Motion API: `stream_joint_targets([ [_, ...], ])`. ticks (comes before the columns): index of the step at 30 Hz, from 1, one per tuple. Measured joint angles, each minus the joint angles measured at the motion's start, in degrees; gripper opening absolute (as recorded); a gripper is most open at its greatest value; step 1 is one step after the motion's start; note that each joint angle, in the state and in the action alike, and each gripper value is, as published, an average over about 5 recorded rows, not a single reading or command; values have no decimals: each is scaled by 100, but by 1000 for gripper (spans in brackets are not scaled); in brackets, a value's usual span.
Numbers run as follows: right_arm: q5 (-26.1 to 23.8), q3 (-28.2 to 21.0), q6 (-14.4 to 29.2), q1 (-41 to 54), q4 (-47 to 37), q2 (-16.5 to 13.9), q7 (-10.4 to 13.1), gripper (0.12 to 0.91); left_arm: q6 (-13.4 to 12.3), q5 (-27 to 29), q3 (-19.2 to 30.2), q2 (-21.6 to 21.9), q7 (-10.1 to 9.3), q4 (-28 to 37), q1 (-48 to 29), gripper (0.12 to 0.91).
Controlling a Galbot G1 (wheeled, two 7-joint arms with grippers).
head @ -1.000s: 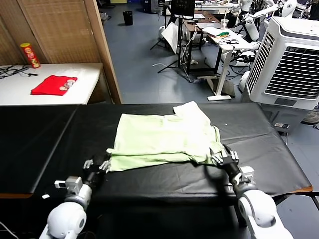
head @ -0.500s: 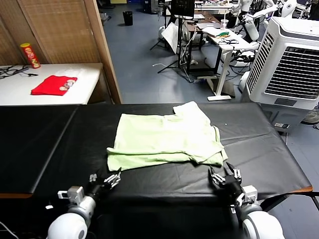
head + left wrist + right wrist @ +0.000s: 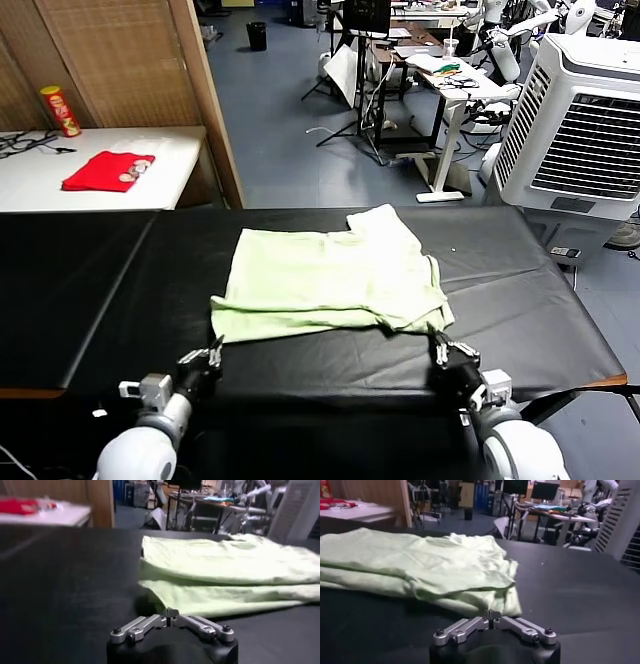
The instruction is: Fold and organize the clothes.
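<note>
Left side first: the left gripper (image 3: 207, 357) sits low in the frame on the black worktop (image 3: 90, 290), fingers pressed together on the shirt's (image 3: 330, 280) lower left corner. In the left wrist view the gripper (image 3: 170, 616) has its tips meeting, with the fabric edge caught between them.

The shirt is in the middle of the frame, thin pale green cloth, soft and a bit wrinkly, folded into a rough rectangle with the doubled edge along the bottom. Long axis runs left to right across the worktop, and one sleeve pokes out toward the upper right. The worktop itself is matte black with slight creases.

Right of that, the right gripper (image 3: 447, 357) is just below the shirt's lower right corner, fingers also pinched shut on the cloth. The right wrist view shows the gripper (image 3: 492, 616) closed, with the layered corner of the shirt (image 3: 420, 565) at its tips.

Versus half a second ago: both sets of fingers were spread then and are closed now. The shirt's bottom edge has shifted slightly.

Upper left there's a red cloth (image 3: 108, 170) on a white table (image 3: 165, 185), plus a can (image 3: 60, 110).
</note>
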Motion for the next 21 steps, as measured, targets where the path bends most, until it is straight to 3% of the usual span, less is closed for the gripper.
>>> stream_joint_targets([
  [8,210,241,-437,-601,617,-93,20,122,165,292,-180,527,-31,-558,533,127],
  [14,207,316,-538,-1071,1017,-17,49,140,245,301,-327,652,-34,-977,1229,127],
  [17,201,352,-675,-1251,1197,15,79,251,309,293,-406,664,-96,-1170,1584,127],
  [21,239,450,-817,-1404,1464,-7,90,468,437,263,-540,686,-202,-1415,1910,168],
])
